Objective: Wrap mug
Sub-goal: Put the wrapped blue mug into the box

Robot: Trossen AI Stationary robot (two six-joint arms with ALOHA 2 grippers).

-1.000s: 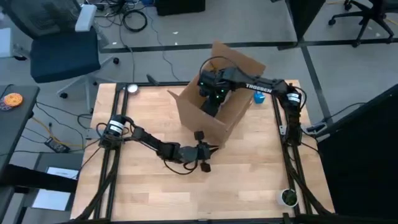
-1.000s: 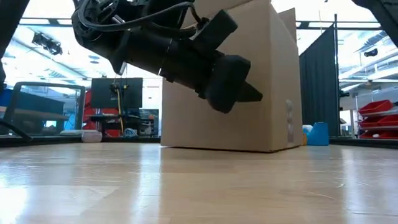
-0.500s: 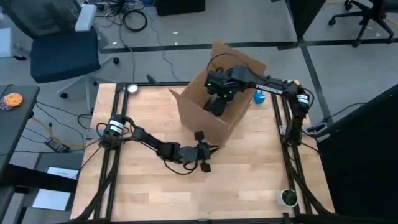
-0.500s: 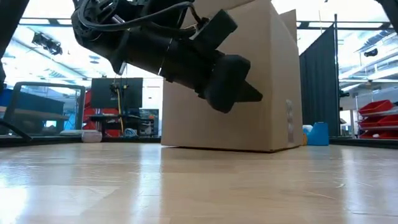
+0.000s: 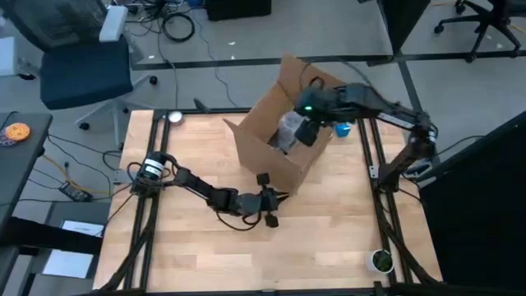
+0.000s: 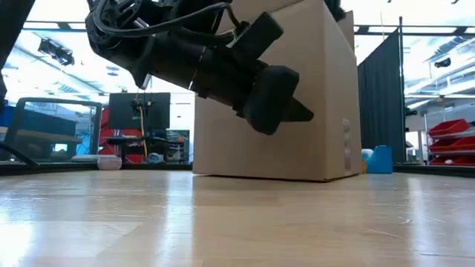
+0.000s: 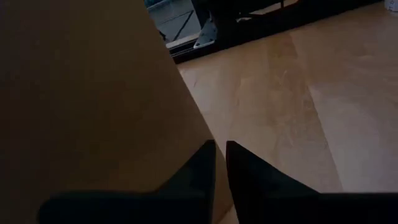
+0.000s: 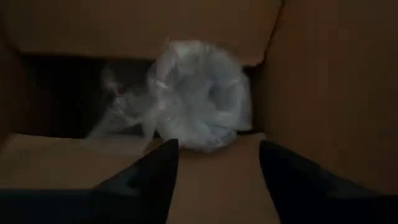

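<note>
Change since earlier frames: right arm is swinging out from over the cardboard box toward the table's right edge, uncovering the pale bundle inside; left arm and box are holding their places.

High view: right gripper is hovering above the cardboard box, over the wrapped mug lying in it. Left gripper is waiting near the box's front wall, above the table; a blue object is standing beside the box.

Low view: left gripper is hanging in front of the box, clear of the tabletop.

Left wrist view: left fingers are sitting nearly closed, box wall just beside them.

Right wrist view: right fingers are standing spread, empty, with the bubble-wrapped mug resting in a box corner beyond them.

Handling: bundle is probably light, soft and slippery outside, with a fragile core; pinching across the wrap's middle seems safest.
</note>
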